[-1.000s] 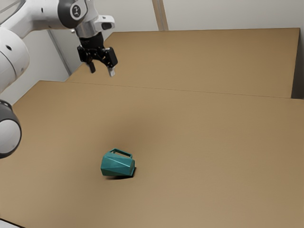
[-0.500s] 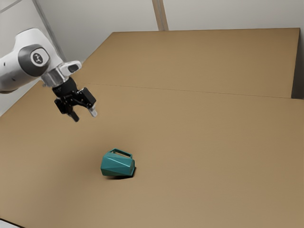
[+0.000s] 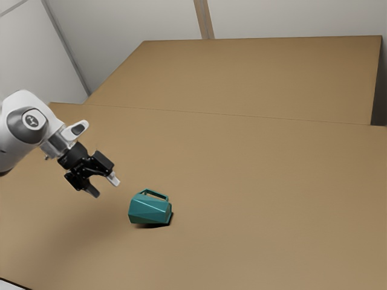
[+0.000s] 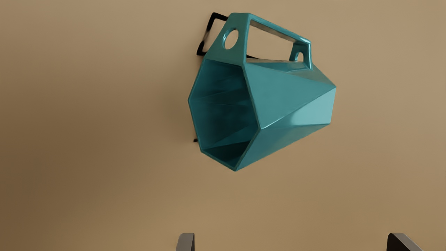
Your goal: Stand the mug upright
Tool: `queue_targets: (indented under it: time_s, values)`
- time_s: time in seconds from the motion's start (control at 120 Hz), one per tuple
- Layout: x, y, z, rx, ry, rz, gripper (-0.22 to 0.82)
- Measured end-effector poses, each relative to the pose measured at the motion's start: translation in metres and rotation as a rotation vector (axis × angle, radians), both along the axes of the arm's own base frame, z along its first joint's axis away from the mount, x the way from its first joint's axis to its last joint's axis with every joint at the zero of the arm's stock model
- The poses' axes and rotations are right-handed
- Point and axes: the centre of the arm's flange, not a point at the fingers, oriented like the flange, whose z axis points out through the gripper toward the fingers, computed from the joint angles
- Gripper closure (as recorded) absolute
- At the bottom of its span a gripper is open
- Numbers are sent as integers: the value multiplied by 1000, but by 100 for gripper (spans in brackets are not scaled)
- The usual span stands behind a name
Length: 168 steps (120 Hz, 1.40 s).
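My gripper [image 3: 104, 186] hangs above the table toward the exterior view's left, a short way from the mug and not touching it. In the wrist view the fingers of my gripper [image 4: 291, 242] stand wide apart with nothing between them. The teal faceted mug [image 3: 149, 209] lies on its side, its handle toward the far side of the table in the exterior view. Seen from my hand, the mug [image 4: 289, 101] shows its hollow mouth and angular handle, and its mouth end faces partly toward the camera.
The brown table [image 3: 260, 199] stretches out around the mug. A seam crosses its far part, and a dark gap [image 3: 379, 96] borders it at the exterior view's far right. A pale edged object [image 3: 11, 286] shows in the near left corner.
My arm has swung down and toward the exterior view's left and near side, bringing the gripper lower and closer to the mug. The mug has stayed where it was.
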Motion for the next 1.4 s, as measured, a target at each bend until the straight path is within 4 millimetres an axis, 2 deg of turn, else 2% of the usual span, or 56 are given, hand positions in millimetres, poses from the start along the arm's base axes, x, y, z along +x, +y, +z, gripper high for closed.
queue_targets:
  time_s: [0.167,0.558,0.683,1.008,1.4]
  values:
    - [-7,-2,-23,-20,-27,17,0]
    - [15,-2,-51,11,-164,29,0]
    - [10,-4,-69,-31,-173,68,0]
    - [13,-10,-96,-107,-209,123,0]
    - [18,-28,-110,-166,-248,120,0]
